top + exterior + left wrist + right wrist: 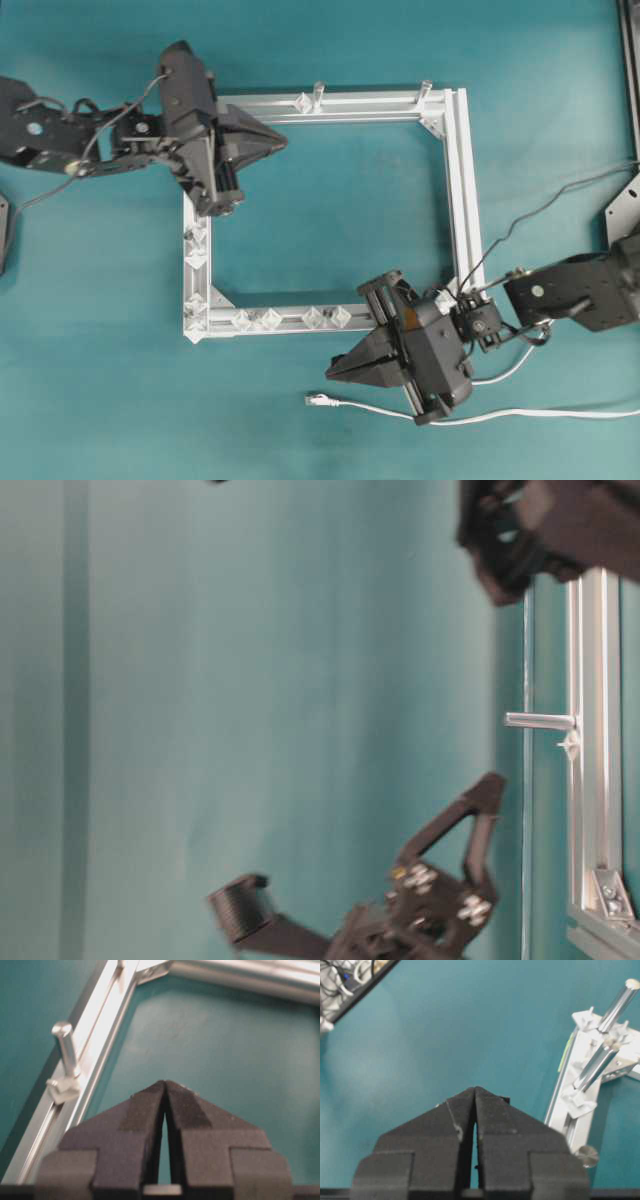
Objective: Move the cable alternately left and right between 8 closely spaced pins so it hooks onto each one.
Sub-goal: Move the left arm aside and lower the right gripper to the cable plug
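The white cable (540, 412) lies on the teal table in front of the frame, and its plug (316, 399) rests free just below my right gripper (332, 372). That gripper is shut and empty, its tips (474, 1090) pressed together over bare table. Whitish diamond pins (270, 319) sit along the near rail, with more pins (197, 245) on the left rail. No cable touches them. My left gripper (281, 143) hangs inside the frame's far left corner, shut on nothing, with its tips (165, 1083) closed.
The silver square frame (462, 180) carries two upright metal posts (318, 92) on its far rail; both posts stand right of the left gripper, and a post (540, 720) shows at table level. Black wires (540, 205) trail from the right arm.
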Motion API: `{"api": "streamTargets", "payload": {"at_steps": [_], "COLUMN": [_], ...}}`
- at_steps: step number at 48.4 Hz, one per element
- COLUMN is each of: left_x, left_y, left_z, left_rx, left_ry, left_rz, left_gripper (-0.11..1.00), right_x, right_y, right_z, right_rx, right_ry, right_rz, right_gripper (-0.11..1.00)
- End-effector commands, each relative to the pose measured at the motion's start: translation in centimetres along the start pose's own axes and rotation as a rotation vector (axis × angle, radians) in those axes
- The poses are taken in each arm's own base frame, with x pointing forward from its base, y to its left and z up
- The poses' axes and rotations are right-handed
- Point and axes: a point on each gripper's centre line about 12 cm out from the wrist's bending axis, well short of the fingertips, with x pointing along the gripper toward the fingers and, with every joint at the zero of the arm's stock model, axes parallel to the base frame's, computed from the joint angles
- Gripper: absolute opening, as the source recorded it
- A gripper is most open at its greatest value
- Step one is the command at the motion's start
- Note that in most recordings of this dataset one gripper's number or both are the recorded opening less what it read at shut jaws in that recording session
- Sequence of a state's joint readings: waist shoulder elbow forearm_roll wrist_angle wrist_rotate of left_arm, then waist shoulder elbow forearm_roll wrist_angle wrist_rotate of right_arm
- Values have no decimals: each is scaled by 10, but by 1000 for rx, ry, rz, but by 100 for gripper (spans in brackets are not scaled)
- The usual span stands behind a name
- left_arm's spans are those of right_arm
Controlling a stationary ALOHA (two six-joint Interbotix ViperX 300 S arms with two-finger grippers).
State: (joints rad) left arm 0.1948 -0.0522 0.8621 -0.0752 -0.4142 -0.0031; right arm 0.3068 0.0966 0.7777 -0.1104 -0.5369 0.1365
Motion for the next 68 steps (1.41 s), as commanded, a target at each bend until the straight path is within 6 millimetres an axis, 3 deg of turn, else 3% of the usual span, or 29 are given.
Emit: {"api": "streamTargets", "payload": {"at_steps": [1, 24, 28, 34, 38, 51, 68], "left_x": [-14, -76, -82, -92, -100, -133, -191], "left_y": [-6, -9, -9, -8, -7, -4, 0], "left_z": [20, 17, 14, 8, 4, -9, -30], "left_rx": [1, 8, 8, 8, 7, 5, 0], "left_ry": [-64, -74, -64, -56, -59, -108, -179], "left_rz": [-18, -44, -44, -45, -44, -48, -67], "left_gripper": [0, 0, 0, 0, 0, 0, 0], "right_x": [-4, 4, 5, 9, 12, 31, 54], "right_y": [3, 10, 10, 10, 11, 21, 25], "right_z": [24, 30, 32, 34, 34, 34, 16], "right_rx": [25, 119, 143, 188, 227, 312, 315], "right_ry": [3, 382, 396, 399, 400, 419, 551], "right_rz": [-2, -75, -85, -96, -102, -109, -148], "right_gripper": [0, 2, 13, 42, 53, 54, 54]}}
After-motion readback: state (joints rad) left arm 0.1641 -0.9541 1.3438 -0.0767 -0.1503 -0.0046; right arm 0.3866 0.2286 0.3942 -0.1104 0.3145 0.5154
